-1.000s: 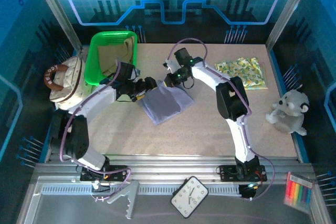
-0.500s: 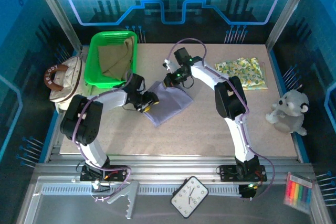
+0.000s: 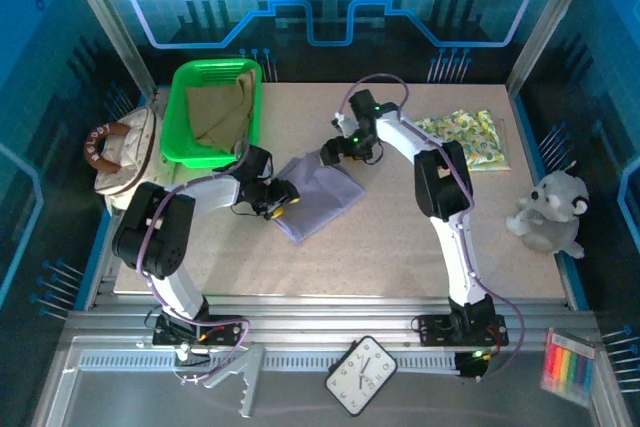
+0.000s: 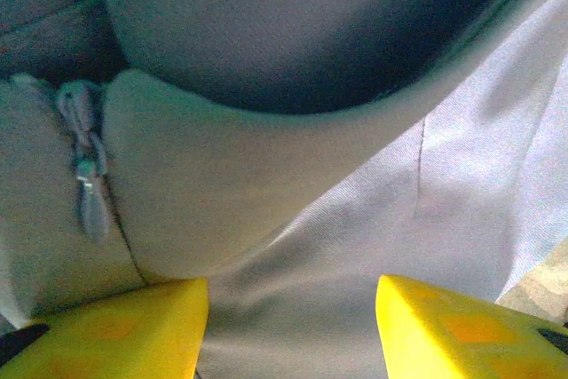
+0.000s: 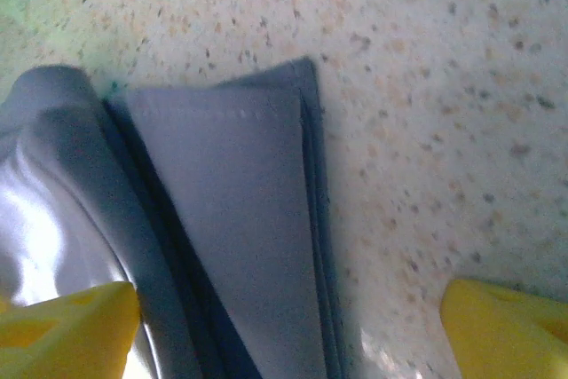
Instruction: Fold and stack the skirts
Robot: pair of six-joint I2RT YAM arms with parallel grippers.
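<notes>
Three skirts noted. Lavender skirt [image 3: 322, 194] lies partly folded at mid-table, skewed to the table edges, one corner pointing to the near side. Khaki skirt [image 3: 220, 112] is bunched inside the green basket [image 3: 176, 117] at the far left corner. Printed skirt [image 3: 465, 137] lies folded flat at the far right, close to the table's right edge. Left gripper [image 3: 281, 199] sits at the lavender skirt's left edge; in its wrist view its yellow fingers [image 4: 115, 330] stand apart with lavender cloth [image 4: 355, 246] across the gap, but whether they pinch it I cannot tell. Right gripper [image 3: 335, 151] hangs over the skirt's far corner, fingers [image 5: 506, 321] spread wide and gripping nothing; below them a layered, crisply folded corner [image 5: 240, 219] rests on the speckled table [image 5: 426, 86]. Open room: a broad bare stretch of table [image 3: 350, 257] between the lavender skirt and the near edge, and a narrower strip toward the printed skirt. Handbag [image 3: 120, 152] sits just left of the basket; plush toy [image 3: 548, 215] sits at the right edge.
</notes>
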